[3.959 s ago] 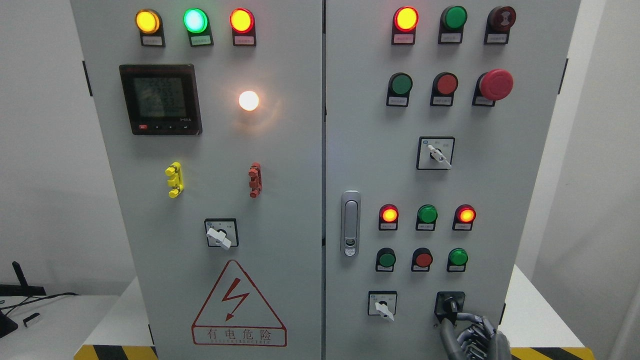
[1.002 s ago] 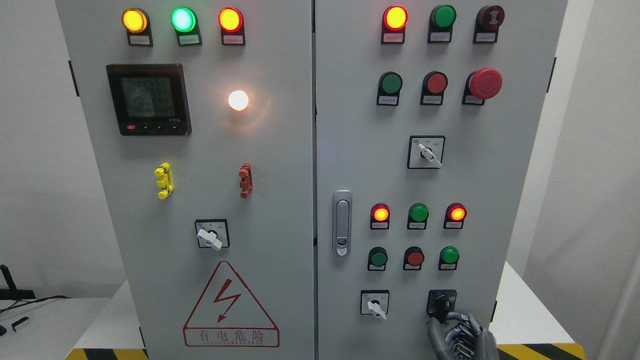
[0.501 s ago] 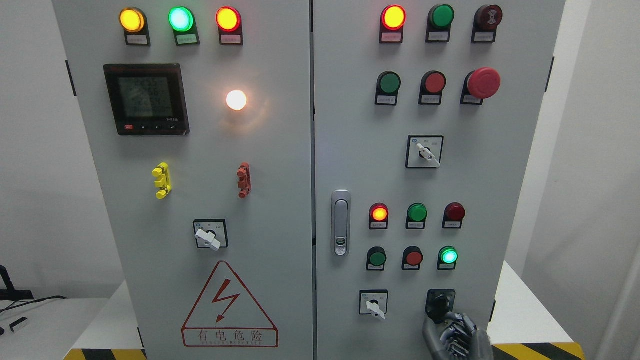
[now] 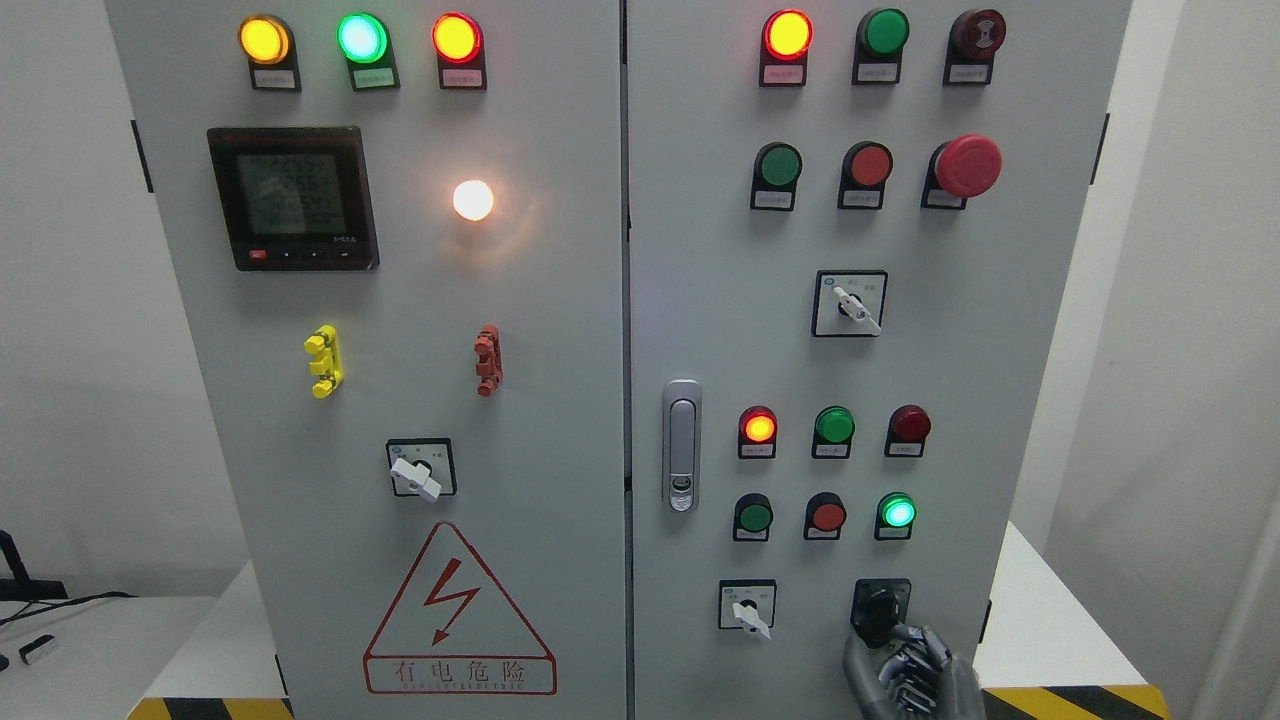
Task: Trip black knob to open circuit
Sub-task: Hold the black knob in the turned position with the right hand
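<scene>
The black knob (image 4: pixel 880 604) sits in a black square plate at the lower right of the grey cabinet's right door (image 4: pixel 960 330). My right hand (image 4: pixel 905 665) comes up from the bottom edge just under it, its dark metal fingers (image 4: pixel 925 642) curled against the knob's lower end. Above the knob, a green lamp (image 4: pixel 897 511) glows and the red lamp (image 4: pixel 910 423) over it is dark. My left arm does not show.
A white-handled selector (image 4: pixel 747 606) sits left of the knob, with a door latch (image 4: pixel 682 445) further up. A red mushroom stop button (image 4: pixel 967 165) is at the upper right. The cabinet stands on a white table (image 4: pixel 1050 620) with yellow-black edge tape.
Since earlier the right-hand red lamp above the knob has gone dark and the green lamp below it has lit. My hand has stayed at the knob.
</scene>
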